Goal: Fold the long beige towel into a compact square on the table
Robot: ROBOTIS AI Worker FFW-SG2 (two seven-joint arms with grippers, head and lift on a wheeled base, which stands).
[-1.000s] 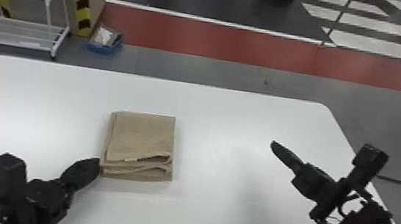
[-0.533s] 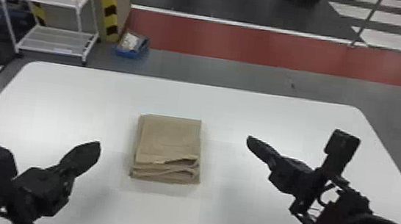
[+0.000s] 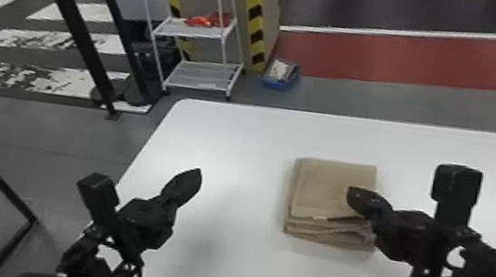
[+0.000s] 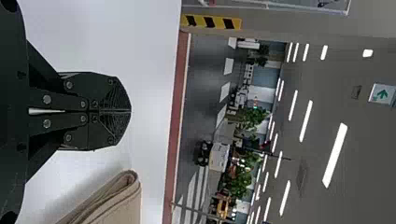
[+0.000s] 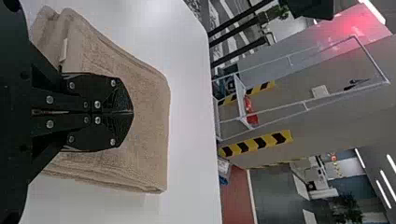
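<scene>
Head view: white table point(image 3: 238, 139) with a folded towel on it
Left hand point(image 3: 192, 180): closed, fingertips together, above the table, apart from the towel
Towel point(image 3: 330, 183): beige, a roughly square stack, its layered edges toward the robot, a small white tag point(image 5: 64, 50) on it
Right hand point(image 3: 354, 197): closed, in front of the towel's right part; contact cannot be told
</scene>
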